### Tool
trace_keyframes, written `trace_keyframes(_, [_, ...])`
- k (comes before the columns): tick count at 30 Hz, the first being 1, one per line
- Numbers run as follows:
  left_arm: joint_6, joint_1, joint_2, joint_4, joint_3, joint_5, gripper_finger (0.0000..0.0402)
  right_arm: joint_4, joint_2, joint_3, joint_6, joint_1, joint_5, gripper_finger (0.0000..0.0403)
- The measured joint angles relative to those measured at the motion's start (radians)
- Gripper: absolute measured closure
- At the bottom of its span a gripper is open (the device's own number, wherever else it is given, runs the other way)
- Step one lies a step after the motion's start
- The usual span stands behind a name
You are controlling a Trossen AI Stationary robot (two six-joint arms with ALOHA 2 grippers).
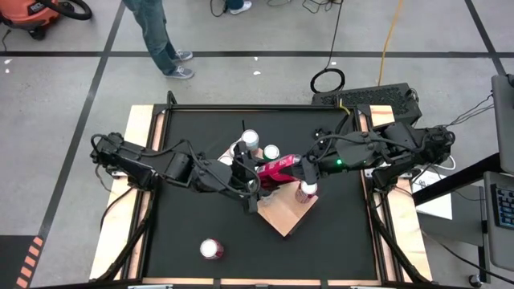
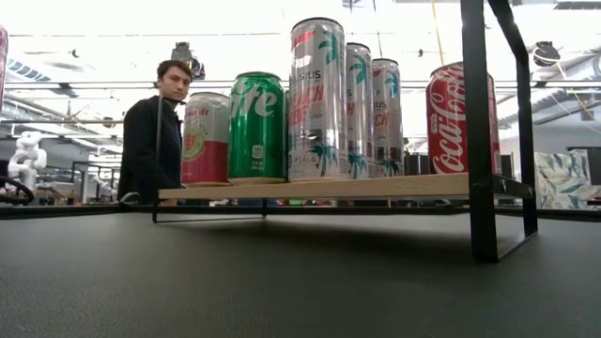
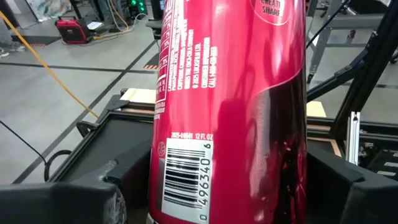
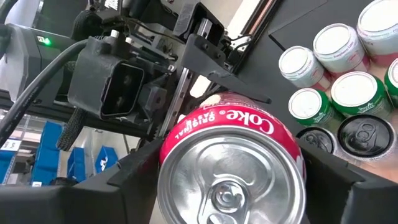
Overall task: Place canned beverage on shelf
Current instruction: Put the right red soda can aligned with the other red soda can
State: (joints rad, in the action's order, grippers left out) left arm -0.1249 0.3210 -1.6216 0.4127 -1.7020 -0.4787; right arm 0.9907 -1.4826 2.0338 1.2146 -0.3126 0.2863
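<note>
Two grippers meet above bench centre: we see right gripper holding red Coke can sideways, fingers clamped on its sides; left gripper fingers either side of same can, contact unclear to us. Can hangs over shelf. Several cans stand on shelf; one lone can on bench near front edge.

A robotics lab or workshop: taped concrete floor, a shop vacuum, trailing cables and open ceiling ducts.
</note>
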Motion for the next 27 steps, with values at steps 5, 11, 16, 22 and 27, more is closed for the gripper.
trace_keyframes(5, [-0.078, -0.002, 0.021, -0.004, 0.0, 0.047, 0.011, -0.031, 0.013, 0.0, -0.056, 0.001, 0.001, 0.008])
trace_keyframes(11, [-0.158, -0.014, 0.052, -0.004, 0.0, 0.152, 0.011, -0.116, 0.061, 0.001, -0.208, -0.001, 0.002, 0.0042])
trace_keyframes(16, [-0.244, -0.045, 0.06, -0.04, 0.0, 0.292, 0.0109, -0.169, 0.096, 0.001, -0.462, -0.008, 0.001, 0.0039])
trace_keyframes(22, [-0.314, -0.085, 0.06, -0.139, 0.0, 0.504, 0.0109, -0.169, 0.135, 0.001, -0.678, -0.046, -0.002, 0.0043])
trace_keyframes(27, [-0.353, -0.131, 0.06, -0.214, 0.0, 0.659, 0.0109, -0.146, 0.155, 0.0, -0.757, -0.085, 0.02, 0.0046])
